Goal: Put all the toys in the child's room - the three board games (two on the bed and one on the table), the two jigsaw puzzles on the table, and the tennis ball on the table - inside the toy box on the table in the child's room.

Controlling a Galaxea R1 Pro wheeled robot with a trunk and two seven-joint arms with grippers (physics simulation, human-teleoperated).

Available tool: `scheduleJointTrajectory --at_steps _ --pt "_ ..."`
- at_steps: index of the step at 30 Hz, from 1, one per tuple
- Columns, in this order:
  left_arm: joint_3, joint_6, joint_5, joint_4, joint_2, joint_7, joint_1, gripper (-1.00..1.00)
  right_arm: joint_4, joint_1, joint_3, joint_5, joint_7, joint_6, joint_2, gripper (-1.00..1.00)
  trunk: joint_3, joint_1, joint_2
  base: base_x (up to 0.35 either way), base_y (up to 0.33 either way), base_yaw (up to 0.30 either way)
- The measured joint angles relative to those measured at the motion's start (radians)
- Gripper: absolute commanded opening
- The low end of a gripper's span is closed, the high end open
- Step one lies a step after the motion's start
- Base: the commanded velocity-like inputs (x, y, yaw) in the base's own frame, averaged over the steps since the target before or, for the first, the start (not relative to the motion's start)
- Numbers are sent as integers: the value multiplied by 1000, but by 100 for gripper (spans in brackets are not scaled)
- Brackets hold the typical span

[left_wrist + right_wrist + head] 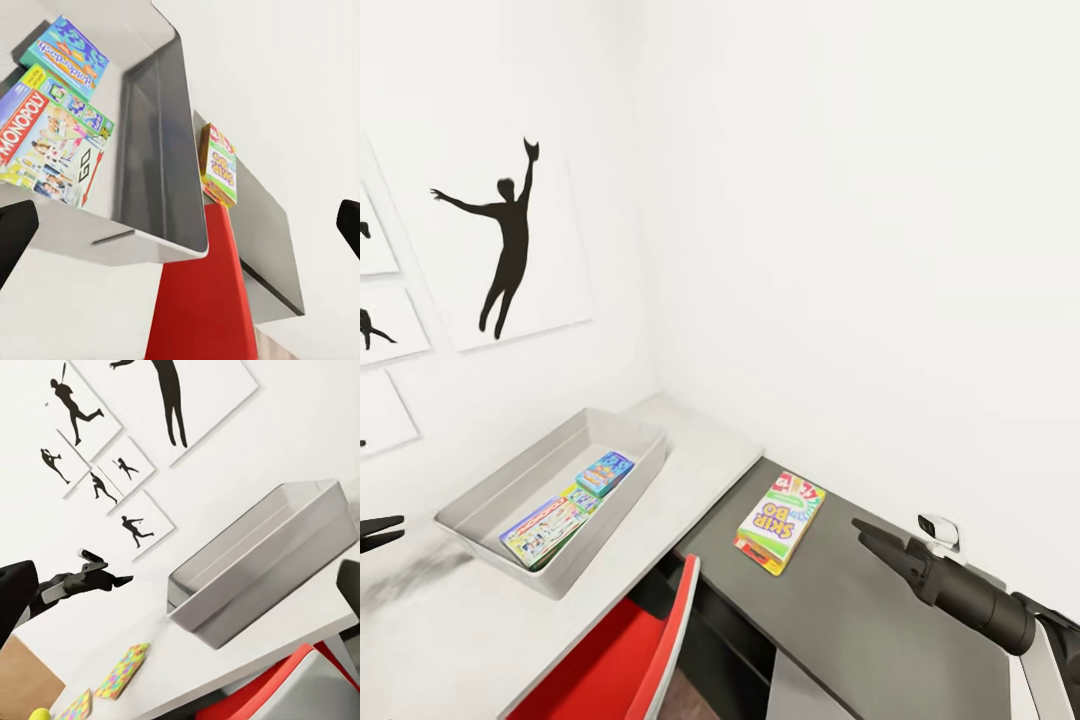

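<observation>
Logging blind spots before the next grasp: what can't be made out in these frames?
- Head view: left gripper cut by the frame edge, opening unreadable.
- Head view: small labels on the boxes in the toy box too small to read.
- Right wrist view: toy box contents hidden behind its wall.
- Right wrist view: tennis ball and one puzzle cut by the frame edge.

The flat box [45,146] lying in the grey toy box [161,150] reads "MONOPOLY" in white letters on a red band, with "GO" printed near one corner. The blue box [66,56] lying by it carries the title "Balderdash". The green and yellow card game box [781,520] on the dark counter [860,620] reads "SKIP BO".
</observation>
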Motion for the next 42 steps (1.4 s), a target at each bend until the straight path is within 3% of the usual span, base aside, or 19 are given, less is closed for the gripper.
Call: scheduleJointTrajectory --at_steps 14,32,38,42 --pt "0 -16 -1 1 -2 0 0 100 -4 0 -1 0 0 0 0 100 22 0 0 -4 0 95" --pt "-1 -34 -1 -1 -7 0 1 100 -5 0 0 1 -2 0 0 100 49 0 0 -127 0 173" --pt "-2 -39 -3 -6 -27 0 2 100 -5 0 0 1 -5 0 1 100 56 0 0 -3 0 208" --pt "-2 -52 -7 -27 -64 0 1 100 -5 0 1 2 -7 0 1 100 60 0 0 -1 0 179"
